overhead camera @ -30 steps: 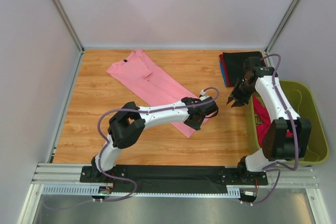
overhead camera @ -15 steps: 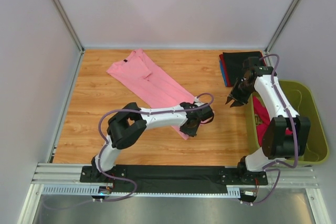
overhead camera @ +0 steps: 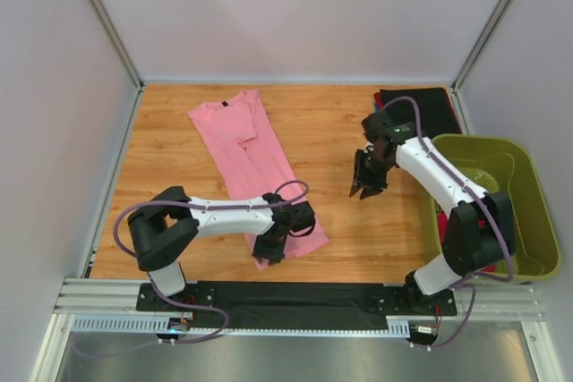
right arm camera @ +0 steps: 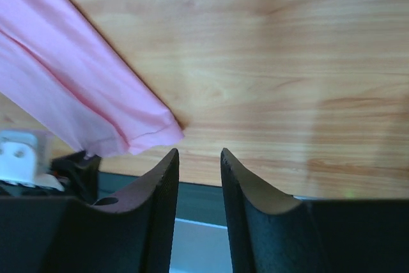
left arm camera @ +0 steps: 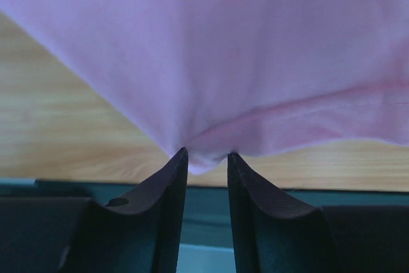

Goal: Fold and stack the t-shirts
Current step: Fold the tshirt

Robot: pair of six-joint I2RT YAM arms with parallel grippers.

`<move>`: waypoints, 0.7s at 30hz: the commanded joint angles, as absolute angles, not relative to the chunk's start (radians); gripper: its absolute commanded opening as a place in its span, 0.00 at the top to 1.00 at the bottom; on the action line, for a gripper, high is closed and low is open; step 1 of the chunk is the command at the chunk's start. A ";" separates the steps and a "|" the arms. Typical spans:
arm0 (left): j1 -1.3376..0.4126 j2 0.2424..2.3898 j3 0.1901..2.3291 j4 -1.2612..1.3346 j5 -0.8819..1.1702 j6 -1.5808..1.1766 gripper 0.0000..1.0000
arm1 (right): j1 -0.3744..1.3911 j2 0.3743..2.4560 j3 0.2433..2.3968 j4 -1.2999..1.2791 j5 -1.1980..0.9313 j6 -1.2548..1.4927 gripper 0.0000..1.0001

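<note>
A light pink t-shirt (overhead camera: pixel 251 158) lies stretched lengthwise on the wooden table, collar at the back left and hem toward the near edge. My left gripper (overhead camera: pixel 267 255) is at the hem's near left corner. In the left wrist view the gripper (left arm camera: pixel 206 155) is part open, with the pink cloth (left arm camera: pixel 223 49) between its fingertips. My right gripper (overhead camera: pixel 363 189) hovers open over bare wood to the right of the shirt. In the right wrist view nothing sits between the right gripper's fingertips (right arm camera: pixel 199 151), and the shirt's hem corner (right arm camera: pixel 150 131) is just to their left.
A stack of folded shirts with a black one on top (overhead camera: pixel 421 105) sits at the back right corner. An olive-green tub (overhead camera: pixel 530 221) stands along the right side, next to the right arm. Grey walls enclose the table (overhead camera: pixel 340 123).
My left gripper has pulled the shirt's hem toward the near left, so the shirt lies straighter. The right gripper has moved left from the tub, out over the table.
</note>
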State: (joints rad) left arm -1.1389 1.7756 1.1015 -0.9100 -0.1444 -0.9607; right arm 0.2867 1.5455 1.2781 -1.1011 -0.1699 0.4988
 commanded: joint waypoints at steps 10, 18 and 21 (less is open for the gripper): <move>-1.057 1.254 0.824 -1.007 -0.028 -1.245 0.55 | 0.604 1.542 1.006 -0.824 -0.411 0.452 0.62; -0.845 1.063 0.549 -0.786 0.135 -1.272 0.52 | 0.618 1.592 0.919 -0.755 -0.327 0.465 0.63; -0.839 1.048 0.493 -0.718 0.156 -1.310 0.52 | 0.618 1.606 0.885 -0.709 -0.345 0.471 0.64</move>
